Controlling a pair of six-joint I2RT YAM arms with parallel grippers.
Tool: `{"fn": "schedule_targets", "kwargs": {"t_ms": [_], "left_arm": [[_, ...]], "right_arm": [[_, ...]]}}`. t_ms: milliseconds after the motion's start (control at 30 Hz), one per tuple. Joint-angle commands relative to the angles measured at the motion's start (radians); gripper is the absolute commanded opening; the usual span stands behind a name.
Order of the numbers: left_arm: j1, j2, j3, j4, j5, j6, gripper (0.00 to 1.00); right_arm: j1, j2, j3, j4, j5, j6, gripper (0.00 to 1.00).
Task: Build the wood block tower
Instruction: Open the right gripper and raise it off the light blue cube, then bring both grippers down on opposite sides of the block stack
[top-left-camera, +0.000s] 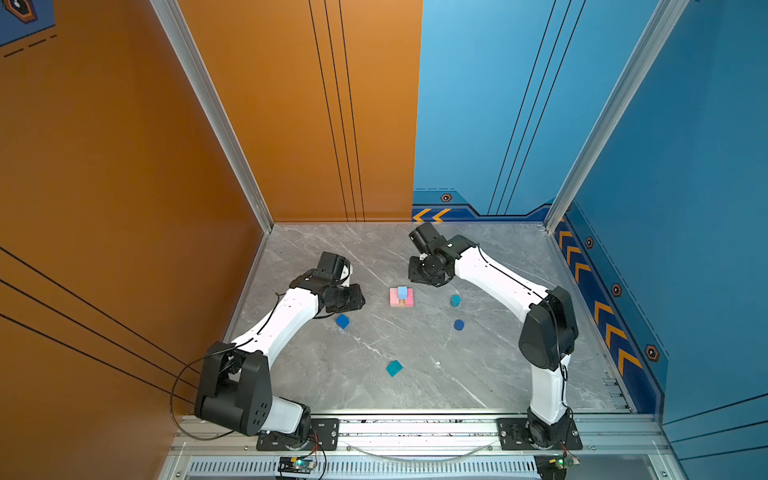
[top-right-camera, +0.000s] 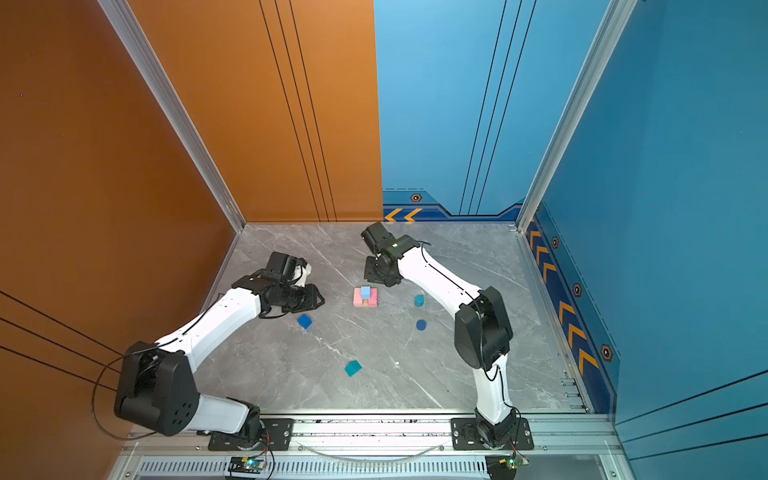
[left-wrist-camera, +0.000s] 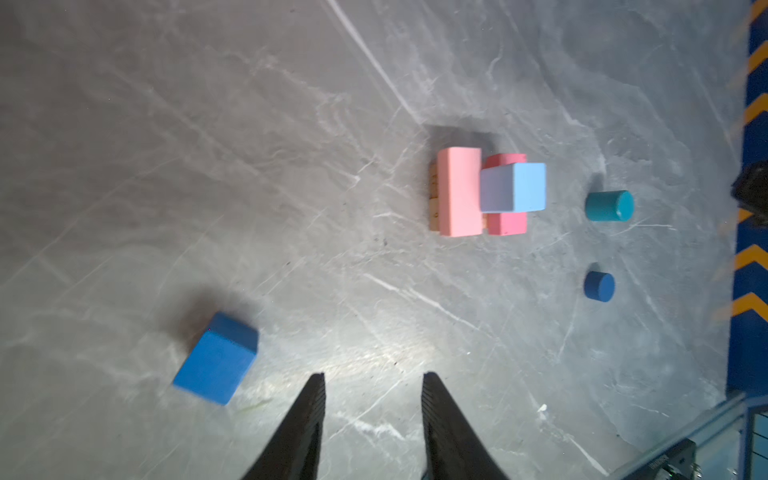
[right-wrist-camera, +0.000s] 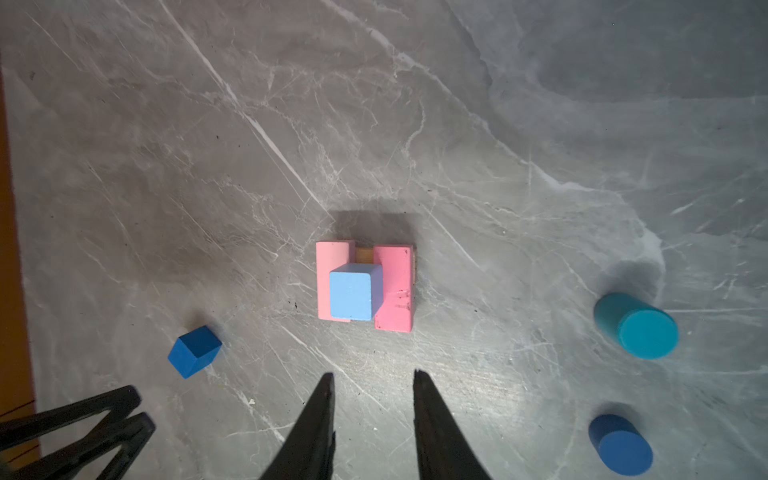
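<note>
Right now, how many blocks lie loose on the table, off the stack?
4: dark-blue cube by the left arm, teal cube near the front, teal cylinder and dark-blue cylinder right of the stack. None seems hidden.

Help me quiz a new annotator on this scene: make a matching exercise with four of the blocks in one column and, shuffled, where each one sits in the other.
Blocks
1. light-blue cube
2. teal cube
3. dark-blue cube
4. teal cylinder

Places
A. on the table, closest to the left gripper
B. upright beside the dark-blue cylinder
C. on top of the pink bars
D. alone, nearest the table's front edge

Pairs: 1-C, 2-D, 3-A, 4-B.
</note>
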Motion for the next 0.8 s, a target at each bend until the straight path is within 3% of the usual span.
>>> {"fn": "schedule_targets", "kwargs": {"t_ms": [0,400,767], "left_arm": [[-0.012,0.075,0.055,0.079,0.103,-0.045,0.38],[-0.041,0.334,0.221,0.118,0.188,-0.092,0.34],[-0.044,0.445,0.28,0.116,0.203,-0.105,0.32]], "right_arm": [[-0.028,-0.009,-0.084,0.101,-0.09,-0.009,0.27],[-0.125,0.014,-0.247,0.325,-0.299,0.032,0.21],[-0.138,0.095,-0.263,0.383,-0.366,0.06,0.25]]}}
